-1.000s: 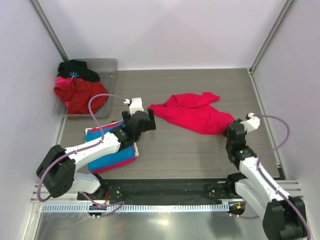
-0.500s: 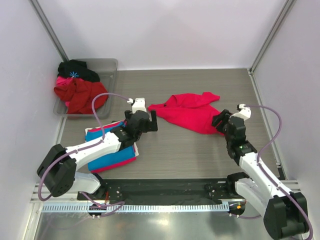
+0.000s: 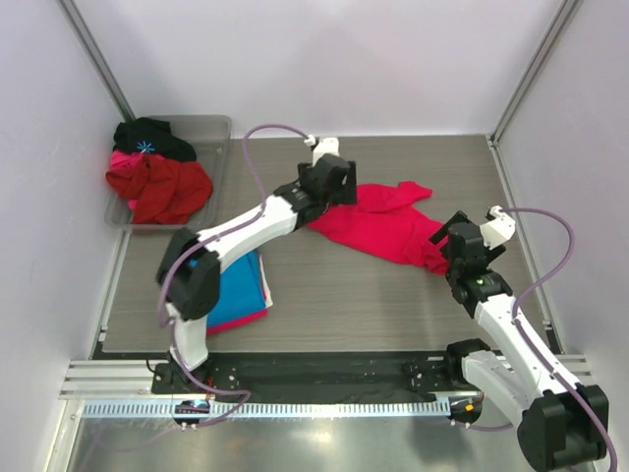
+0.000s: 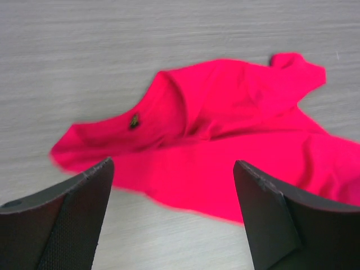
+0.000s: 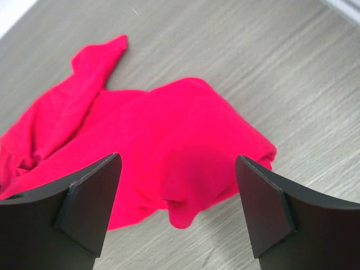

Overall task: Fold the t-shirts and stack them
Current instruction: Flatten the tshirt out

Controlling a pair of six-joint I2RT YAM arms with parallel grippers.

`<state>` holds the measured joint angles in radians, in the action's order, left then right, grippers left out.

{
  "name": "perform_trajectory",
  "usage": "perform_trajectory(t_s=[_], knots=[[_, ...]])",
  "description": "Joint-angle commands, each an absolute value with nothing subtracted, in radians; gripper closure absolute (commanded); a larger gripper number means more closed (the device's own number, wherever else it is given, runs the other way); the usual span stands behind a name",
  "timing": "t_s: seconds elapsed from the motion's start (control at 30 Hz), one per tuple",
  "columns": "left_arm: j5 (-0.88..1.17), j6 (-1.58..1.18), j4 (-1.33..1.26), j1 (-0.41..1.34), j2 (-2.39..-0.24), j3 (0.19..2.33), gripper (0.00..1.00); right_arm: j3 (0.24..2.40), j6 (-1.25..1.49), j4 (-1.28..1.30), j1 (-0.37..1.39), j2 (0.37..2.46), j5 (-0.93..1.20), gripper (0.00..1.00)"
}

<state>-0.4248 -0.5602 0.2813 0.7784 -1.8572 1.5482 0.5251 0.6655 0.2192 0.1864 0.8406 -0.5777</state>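
**Desk:** Where is the crimson-pink t-shirt (image 3: 388,224) lying in the overhead view?

**Photographer:** It is lying crumpled just right of the frame's centre on the grey wood-grain table (image 3: 344,295), with one sleeve pointing toward the upper right.

**Desk:** And what are the arms doing?

**Photographer:** The left gripper (image 3: 339,189) is hovering at the shirt's left end. In its wrist view the fingers (image 4: 84,197) are standing wide apart with nothing between them, and the red cloth is spreading out below. The right gripper (image 3: 444,241) is sitting at the shirt's right end, its jaws likewise spread and gripping nothing. Neither one is touching the cloth.

**Desk:** And the other shirts?

**Photographer:** A folded bright blue t-shirt (image 3: 236,285) is resting at the lower left, partly under the left arm. It is lying on a pink-red one (image 3: 239,322), whose edge is peeking out along the bottom. A clear tray (image 3: 218,128) in the upper left is holding a red garment (image 3: 157,189) and a black garment (image 3: 147,133)
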Motion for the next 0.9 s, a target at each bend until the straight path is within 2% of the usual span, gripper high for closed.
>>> perform_trajectory(t_s=[0.0, 0.1, 0.2, 0.37, 0.5, 0.7, 0.8, 0.87], knots=[[-0.405, -0.532, 0.468, 0.778, -2.062, 1.803, 0.15, 0.523, 0.732, 0.245, 0.170, 0.870, -0.606, 0.14], [-0.384, -0.532, 0.555, 0.769, -2.208, 1.990, 0.20, 0.489, 0.775, 0.247, 0.161, 0.864, -0.558, 0.17], [-0.356, -0.551, 0.586, 0.750, -2.302, 2.092, 0.20, 0.459, 0.787, 0.247, 0.153, 0.824, -0.554, 0.18], [-0.247, -0.636, 0.603, 0.686, -2.382, 2.151, 0.20, 0.439, 0.759, 0.247, 0.143, 0.813, -0.519, 0.13], [-0.181, -0.667, 0.546, 0.660, -2.419, 2.154, 0.21, 0.422, 0.764, 0.241, 0.140, 0.847, -0.502, 0.13], [-0.101, -0.686, 0.511, 0.646, -2.517, 2.267, 0.35, 0.400, 0.776, 0.209, 0.140, 0.865, -0.491, 0.16], [-0.046, -0.704, 0.473, 0.647, -2.543, 2.286, 0.38, 0.399, 0.770, 0.207, 0.138, 0.865, -0.502, 0.17], [-0.005, -0.727, 0.442, 0.647, -2.554, 2.287, 0.44, 0.400, 0.767, 0.207, 0.137, 0.871, -0.503, 0.19]])
